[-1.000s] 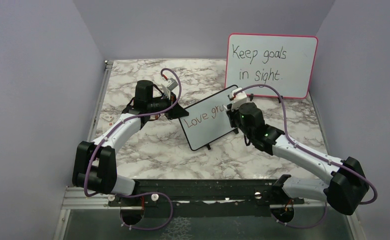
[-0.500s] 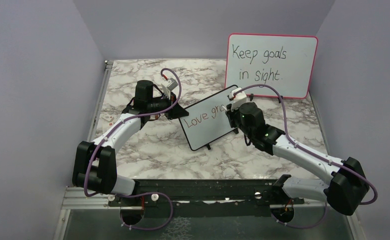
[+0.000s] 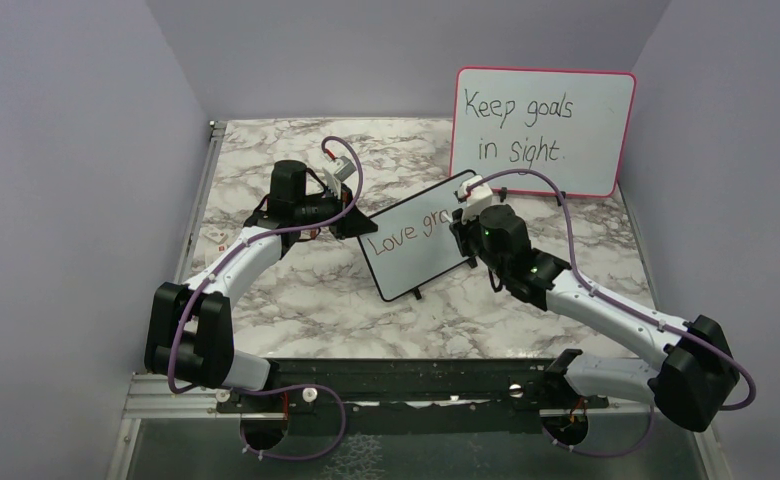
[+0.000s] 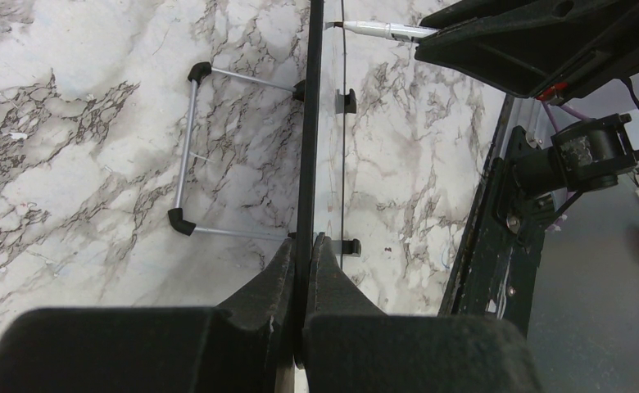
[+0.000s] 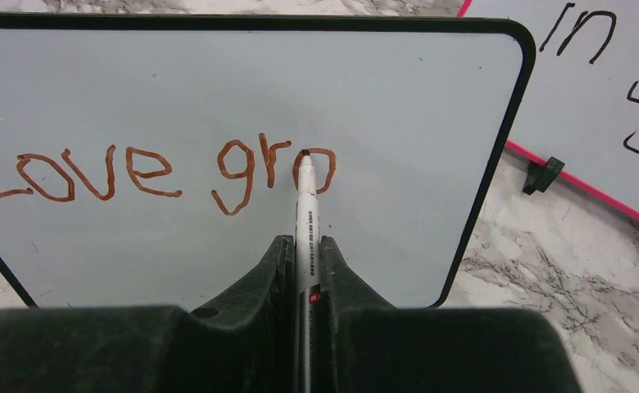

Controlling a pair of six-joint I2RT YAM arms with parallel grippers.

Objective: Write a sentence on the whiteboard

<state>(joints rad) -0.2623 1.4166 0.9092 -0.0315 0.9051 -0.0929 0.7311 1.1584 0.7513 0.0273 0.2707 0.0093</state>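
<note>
The black-framed whiteboard [image 3: 416, 245] stands tilted mid-table; it also shows edge-on in the left wrist view [image 4: 312, 123] and face-on in the right wrist view [image 5: 382, 90]. My left gripper [image 4: 304, 246] is shut on the board's left edge. My right gripper [image 5: 304, 246] is shut on a white marker [image 5: 305, 213], its tip touching the board. The reddish-brown sentence [image 5: 169, 172] reads "Love gro", with the marker tip on the "o". In the top view [image 3: 403, 235] the right gripper [image 3: 463, 215] hides the end of the writing.
The pink-framed board [image 3: 543, 130] reading "Keep goals in sight" stands at the back right of the table, close behind the whiteboard's right edge; its corner shows in the right wrist view [image 5: 595, 90]. The whiteboard's wire stand [image 4: 187, 147] rests on the marble table [image 3: 296, 300]. Walls close both sides.
The "o" after "gr" has been drawn further; the right gripper shifted very slightly. The left arm and the board have not moved.
</note>
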